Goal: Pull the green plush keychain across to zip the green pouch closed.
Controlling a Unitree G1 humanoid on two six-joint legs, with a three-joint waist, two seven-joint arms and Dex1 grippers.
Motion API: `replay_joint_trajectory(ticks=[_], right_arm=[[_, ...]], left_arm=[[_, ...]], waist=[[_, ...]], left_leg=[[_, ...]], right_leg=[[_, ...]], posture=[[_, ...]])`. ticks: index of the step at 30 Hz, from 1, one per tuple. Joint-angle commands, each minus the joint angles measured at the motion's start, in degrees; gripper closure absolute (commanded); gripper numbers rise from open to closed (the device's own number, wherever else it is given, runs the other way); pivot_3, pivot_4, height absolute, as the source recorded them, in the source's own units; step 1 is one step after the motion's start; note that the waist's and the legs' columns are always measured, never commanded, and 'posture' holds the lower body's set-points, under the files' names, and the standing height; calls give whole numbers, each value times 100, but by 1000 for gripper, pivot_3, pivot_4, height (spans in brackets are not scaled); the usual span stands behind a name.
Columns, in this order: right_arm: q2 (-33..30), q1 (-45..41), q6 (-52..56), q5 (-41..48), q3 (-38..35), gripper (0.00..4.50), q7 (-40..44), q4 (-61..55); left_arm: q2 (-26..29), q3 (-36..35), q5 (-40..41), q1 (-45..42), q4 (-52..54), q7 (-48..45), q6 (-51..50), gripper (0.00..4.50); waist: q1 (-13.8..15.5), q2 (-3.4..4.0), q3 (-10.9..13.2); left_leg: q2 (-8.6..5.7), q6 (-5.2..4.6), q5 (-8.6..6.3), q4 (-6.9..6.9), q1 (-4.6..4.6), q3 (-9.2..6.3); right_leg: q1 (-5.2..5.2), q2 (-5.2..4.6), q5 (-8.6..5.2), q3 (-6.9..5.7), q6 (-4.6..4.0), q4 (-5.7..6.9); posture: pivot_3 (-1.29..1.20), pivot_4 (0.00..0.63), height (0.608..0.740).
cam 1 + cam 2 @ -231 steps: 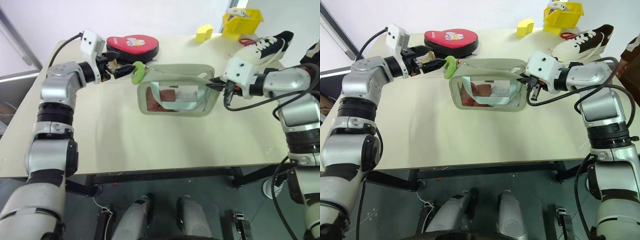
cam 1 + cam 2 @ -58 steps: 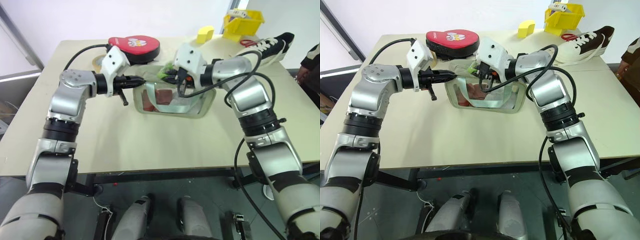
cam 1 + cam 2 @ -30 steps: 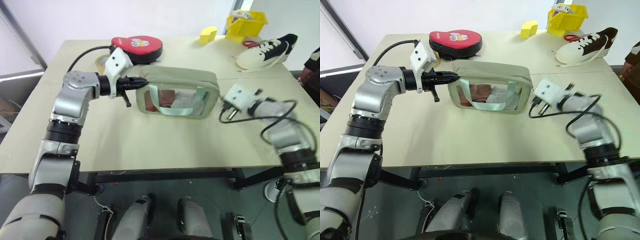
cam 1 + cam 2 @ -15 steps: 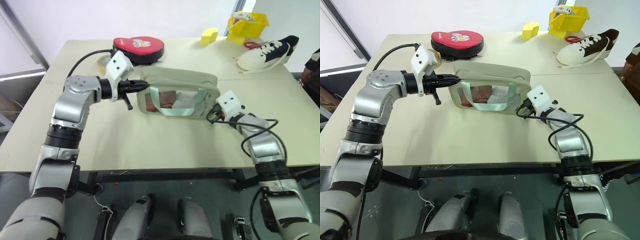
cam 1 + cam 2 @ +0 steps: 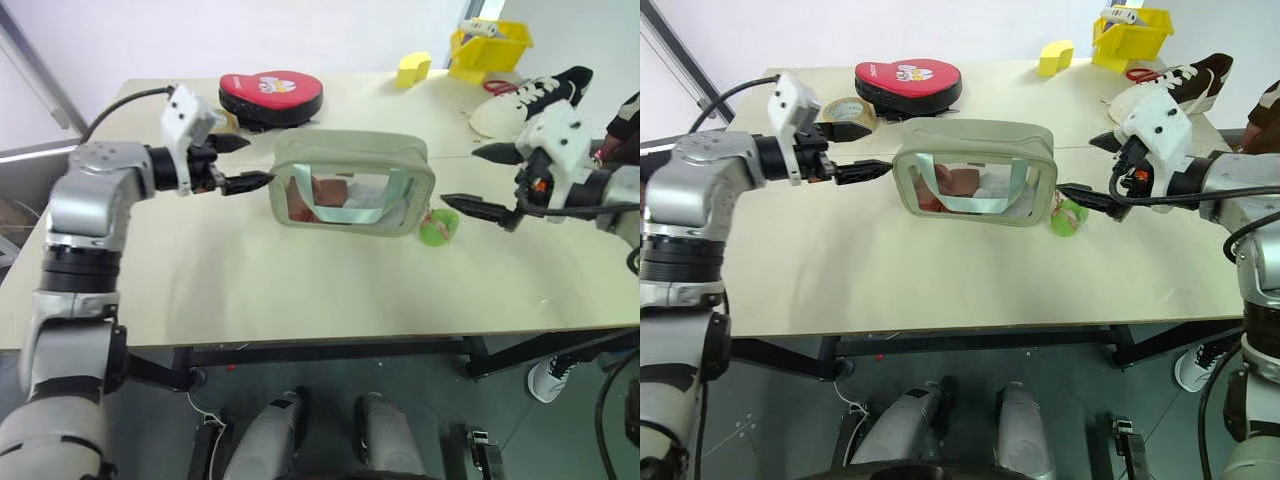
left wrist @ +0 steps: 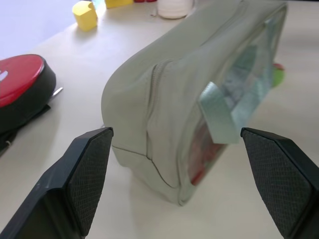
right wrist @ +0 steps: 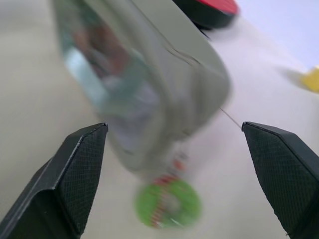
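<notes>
Both grippers spread wide, empty. Left gripper point(image 5: 238, 163) hangs just off the left end of the green pouch point(image 5: 352, 184), not touching; right gripper point(image 5: 478, 182) sits off the pouch's right end, apart from it. Pouch stands upright mid-table point(image 5: 300, 290), window face toward the robot (red and white contents inside). Green plush keychain point(image 5: 437, 227) lies on the table at the pouch's lower right corner, below and just left of the right gripper's lower finger. Left wrist view shows the pouch's end seam; right wrist view shows the keychain as a ring between its spread fingers point(image 7: 75, 174). Behind: red oval case point(image 5: 270, 92), yellow block point(image 5: 411, 68).
</notes>
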State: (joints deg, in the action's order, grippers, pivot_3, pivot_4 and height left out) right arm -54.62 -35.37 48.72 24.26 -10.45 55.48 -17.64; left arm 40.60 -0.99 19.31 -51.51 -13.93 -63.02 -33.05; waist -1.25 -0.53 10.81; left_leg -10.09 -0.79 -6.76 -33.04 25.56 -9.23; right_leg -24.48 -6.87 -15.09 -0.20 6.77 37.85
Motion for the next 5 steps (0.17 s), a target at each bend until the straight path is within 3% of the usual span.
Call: replay_joint_trajectory(ticks=[1,5], right_arm=[[33,-456,724,740,-324,0,-238,-693],[179,-398,707,612,-228,0,-757,-727]], left_arm=[[389,-407,186,-234,70,-15,-184,45],[459,-450,257,-86,105,23,-194,45]], waist=[[9,1,1],[46,1,0]], left_leg=[[0,0,0,0,6,0],[0,-3,-3,3,11,2]], right_leg=[[-6,-1,0,1,-1,0],[0,-5,-1,0,-4,-26]], posture=[[0,150,740],[0,150,740]])
